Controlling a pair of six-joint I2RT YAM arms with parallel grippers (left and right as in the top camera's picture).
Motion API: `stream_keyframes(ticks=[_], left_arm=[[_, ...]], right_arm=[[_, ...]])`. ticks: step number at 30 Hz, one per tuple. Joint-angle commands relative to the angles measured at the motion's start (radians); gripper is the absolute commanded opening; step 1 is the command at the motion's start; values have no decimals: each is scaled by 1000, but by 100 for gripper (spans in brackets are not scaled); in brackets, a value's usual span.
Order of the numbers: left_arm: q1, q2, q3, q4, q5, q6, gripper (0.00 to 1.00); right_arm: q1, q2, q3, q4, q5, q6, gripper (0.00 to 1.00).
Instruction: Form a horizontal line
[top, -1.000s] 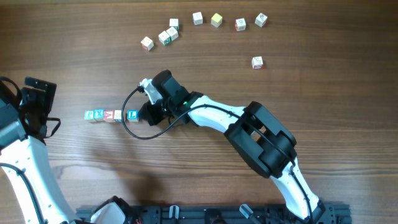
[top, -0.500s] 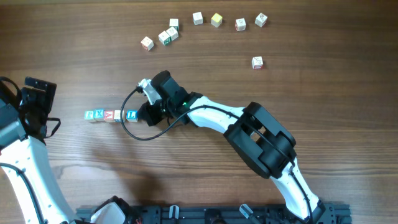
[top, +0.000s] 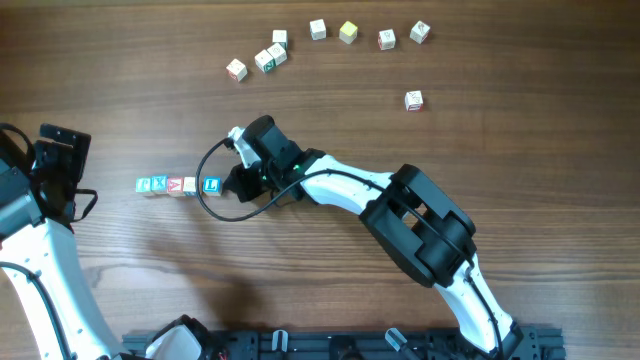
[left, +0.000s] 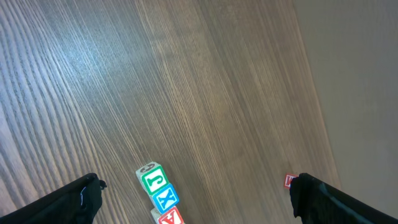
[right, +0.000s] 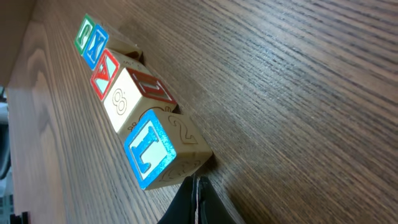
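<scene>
The horizontal line (top: 178, 185) is a short row of small wooden letter cubes at the table's left middle, with green, blue, red, pale and blue faces. It also shows in the right wrist view (right: 127, 99), ending in a blue L cube (right: 155, 149). My right gripper (top: 232, 183) is shut and empty, its tips (right: 194, 202) touching the L cube's right side. My left gripper (left: 196, 199) is open and empty high above the table, left of the row's left end, where the green and blue cubes (left: 158, 186) show. In the overhead view the left gripper (top: 55, 175) is at the far left.
Several loose letter cubes lie at the table's far side: a cluster (top: 262, 56) at upper middle, several more (top: 347, 32) toward the upper right and one (top: 413, 100) lower right of them. A black cable (top: 215, 210) loops beside the row's right end.
The right wrist has shifted very slightly down. The row of cubes and the left arm have not moved.
</scene>
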Motion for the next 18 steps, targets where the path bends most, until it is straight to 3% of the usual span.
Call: stream_keyframes(ticks=[1,18], left_arm=[[4,-1,17,0,8,-9,100],[4,-1,17,0,8,-9,100]], right_arm=[[7,14,3,-1,17,45,4],[45,14,3,38,30,43,4]])
